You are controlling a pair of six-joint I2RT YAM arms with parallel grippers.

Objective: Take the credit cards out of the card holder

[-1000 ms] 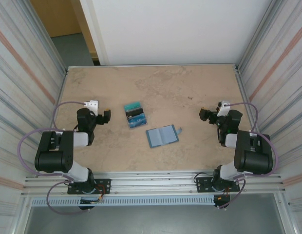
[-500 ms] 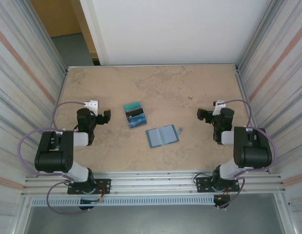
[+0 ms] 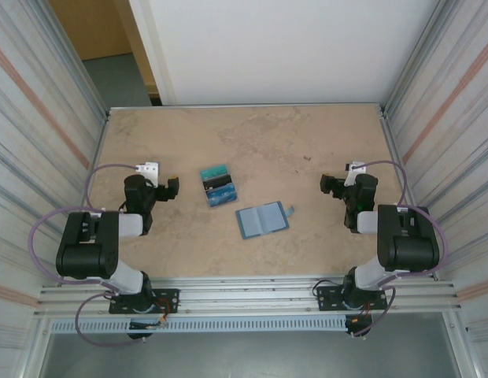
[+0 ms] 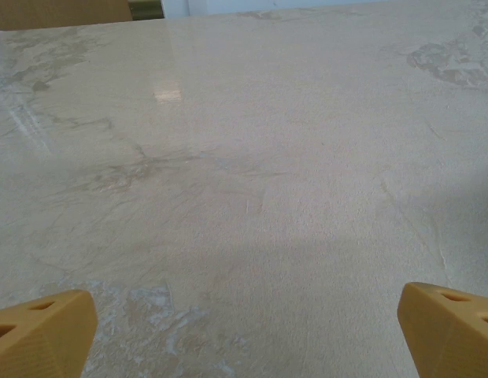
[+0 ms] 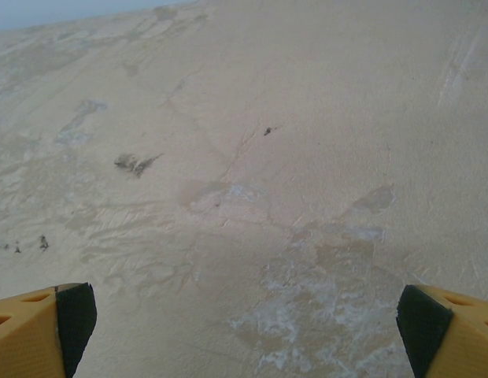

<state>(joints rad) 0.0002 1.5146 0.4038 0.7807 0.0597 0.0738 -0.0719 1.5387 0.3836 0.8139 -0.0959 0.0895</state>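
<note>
The steel-blue card holder (image 3: 262, 219) lies opened flat near the middle of the table, its small tab (image 3: 290, 210) sticking out on the right. Just up and left of it the credit cards (image 3: 219, 186) lie in a loose stack on the tabletop, teal-green on top, then black and blue. My left gripper (image 3: 172, 188) rests at the left side, well clear of the cards, open with nothing between its yellow fingers (image 4: 41, 335). My right gripper (image 3: 329, 185) sits at the right side, apart from the holder, also open and empty, its fingers (image 5: 447, 328) spread wide.
Ribbed metal walls (image 3: 47, 126) close in the table on both sides, and a white panel (image 3: 275, 47) stands behind. An aluminium rail (image 3: 244, 295) runs along the near edge by the arm bases. The beige stone-patterned tabletop (image 3: 260, 142) is bare toward the back.
The right arm has turned slightly, its gripper shifting a little sideways and down. The left arm, cards and holder have not moved.
</note>
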